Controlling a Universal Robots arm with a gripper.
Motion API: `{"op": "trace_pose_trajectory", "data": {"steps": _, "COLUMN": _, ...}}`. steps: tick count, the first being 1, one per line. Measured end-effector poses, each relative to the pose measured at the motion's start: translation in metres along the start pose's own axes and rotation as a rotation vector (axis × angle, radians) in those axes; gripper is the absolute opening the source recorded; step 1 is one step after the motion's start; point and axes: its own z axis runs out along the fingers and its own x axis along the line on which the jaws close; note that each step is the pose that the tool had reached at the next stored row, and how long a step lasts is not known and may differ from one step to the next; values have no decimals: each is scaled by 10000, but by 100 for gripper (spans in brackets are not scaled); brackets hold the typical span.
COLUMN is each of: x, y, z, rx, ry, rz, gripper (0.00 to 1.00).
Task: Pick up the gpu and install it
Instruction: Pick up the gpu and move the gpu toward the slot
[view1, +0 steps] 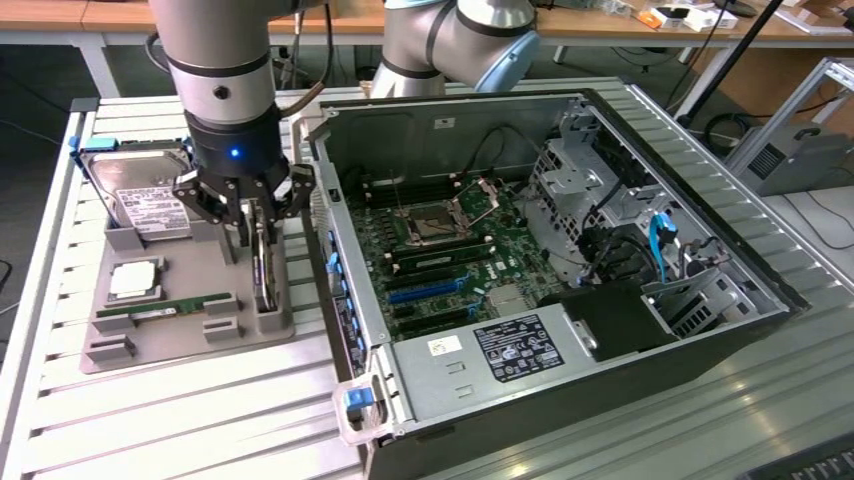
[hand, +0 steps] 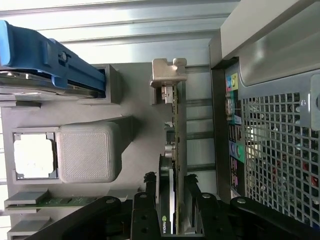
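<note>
Claw (view1: 256, 245) jaws apart astride thin dark gpu card (hand: 179, 125) with silvery bracket, upright along grey printed tray (view1: 187, 345) edge nearest open black computer case (view1: 694, 330): pick step, ungripped, closing needs square contact.

The arm (view1: 214, 60) comes down from the top of the exterior view as a grey tube, its last section standing almost vertical. Another joint (view1: 461, 35) of the arm, with a pale blue cap, sits further back toward the exterior view's right. The wrist (view1: 235, 140) is black, shows a small lit blue light, and points straight down. Below it hangs the gripper (view1: 256, 240), its black linkage fingers (hand: 145, 212) spread apart with a clear gap between them.
</note>
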Motion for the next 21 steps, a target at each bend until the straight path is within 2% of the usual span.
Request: {"op": "trace_pose_trajectory", "data": {"steps": 21, "x": 2, "y": 0, "z": 147, "rx": 4, "ry": 3, "rz": 0, "gripper": 36}}
